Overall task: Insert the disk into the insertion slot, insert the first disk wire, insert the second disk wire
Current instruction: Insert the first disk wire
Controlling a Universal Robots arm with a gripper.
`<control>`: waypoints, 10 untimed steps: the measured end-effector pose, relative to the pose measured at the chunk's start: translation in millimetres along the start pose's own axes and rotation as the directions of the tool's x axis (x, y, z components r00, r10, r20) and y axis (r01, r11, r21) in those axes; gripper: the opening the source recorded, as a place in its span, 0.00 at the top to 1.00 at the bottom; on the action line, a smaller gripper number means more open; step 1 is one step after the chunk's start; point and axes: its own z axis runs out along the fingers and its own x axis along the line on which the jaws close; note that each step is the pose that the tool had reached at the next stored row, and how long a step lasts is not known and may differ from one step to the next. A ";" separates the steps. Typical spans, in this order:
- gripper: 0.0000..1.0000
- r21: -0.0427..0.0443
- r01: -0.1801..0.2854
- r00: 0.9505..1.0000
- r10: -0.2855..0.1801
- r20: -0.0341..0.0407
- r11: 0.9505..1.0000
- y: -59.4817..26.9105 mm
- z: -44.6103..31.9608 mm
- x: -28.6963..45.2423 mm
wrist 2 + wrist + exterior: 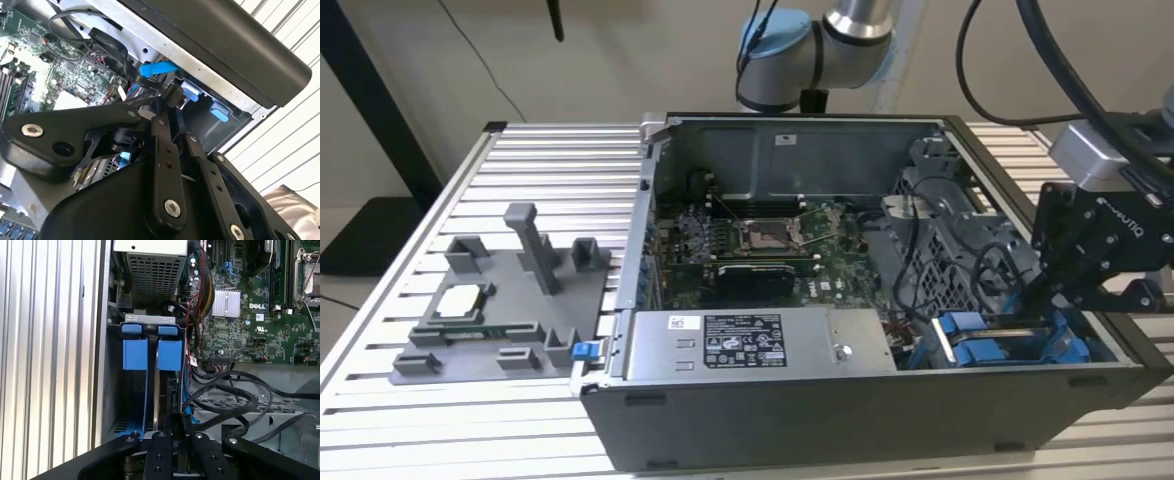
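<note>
The worktop (534,150) is made of ribbed aluminium slats that run from side to side in the exterior view. An open grey computer case (854,410) stands on it and covers most of the exterior view's right half. A flat grey fixture (507,330) with upright posts lies on the slats at the exterior view's left, just beside the case. Bare slats show around both.

Blue carrier tabs (135,354) in drive cage (150,319) (black cables (235,374) beside).
</note>
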 end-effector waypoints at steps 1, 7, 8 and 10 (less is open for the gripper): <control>1.00 0.000 -0.002 1.000 0.002 0.001 1.000 -0.1 0.5 0.0; 1.00 0.001 -0.014 1.000 0.014 0.005 1.000 -0.4 3.8 0.2; 1.00 0.001 -0.015 1.000 0.015 0.005 1.000 -0.5 5.0 0.3; 1.00 0.001 -0.019 1.000 0.019 0.004 1.000 -0.7 7.7 0.5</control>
